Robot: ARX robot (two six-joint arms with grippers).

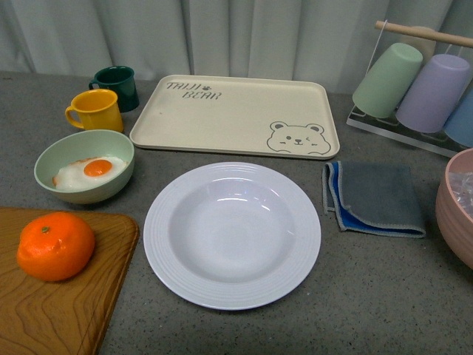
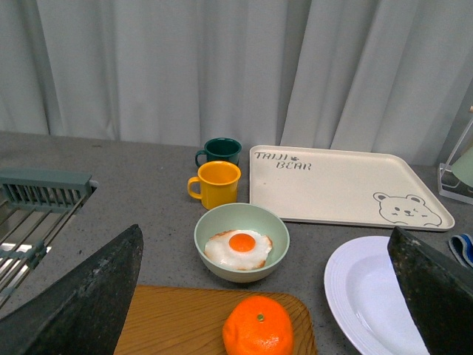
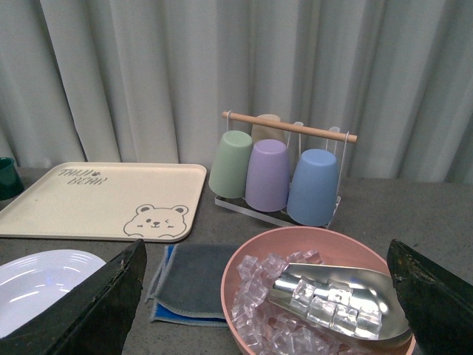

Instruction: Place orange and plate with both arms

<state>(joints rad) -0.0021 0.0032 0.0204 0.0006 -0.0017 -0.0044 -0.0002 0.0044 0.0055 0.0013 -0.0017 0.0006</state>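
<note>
orange: the orange (image 1: 56, 245) sat on the wooden board (image 1: 59, 310) at the near left corner of the desk (image 1: 369, 296), stem dot up. It was left of the plate, with a bit of board and desk between them, so no contact.
plate: the plate (image 1: 232, 234) lay flat and empty pretty much dead center, just near of the tray and just right of the bowl.
left end effector: the left end effector (image 2: 264, 233) didn't show in the front view. Its wrist view had the two dark fingers (image 2: 89, 296) spread wide with nothing between them, and the orange and bowl showed in the gap, clear of both.
right end effector: the right end effector (image 3: 266, 244) was spread wide too and gripped nothing, fingers (image 3: 81, 310) clear of everything.
bowl: the pale green bowl (image 1: 89, 194) held a fried egg (image 1: 85, 171), just far of the board.
mugs: the yellow mug (image 1: 94, 109) sat far of the bowl, with the green mug (image 1: 118, 87) right behind it.
tray: the beige bear tray (image 1: 236, 115) was empty, far center.
cloth: a folded grey and blue cloth (image 1: 377, 198) lay right of the plate.
cups: green, purple and blue cups (image 1: 421, 92) leaned on a rack (image 3: 288, 127) at the far right.
pink bowl: the pink bowl (image 1: 454, 207) at the right edge was full of ice (image 3: 259, 296) with a metal scoop (image 3: 347, 296) in it.
</note>
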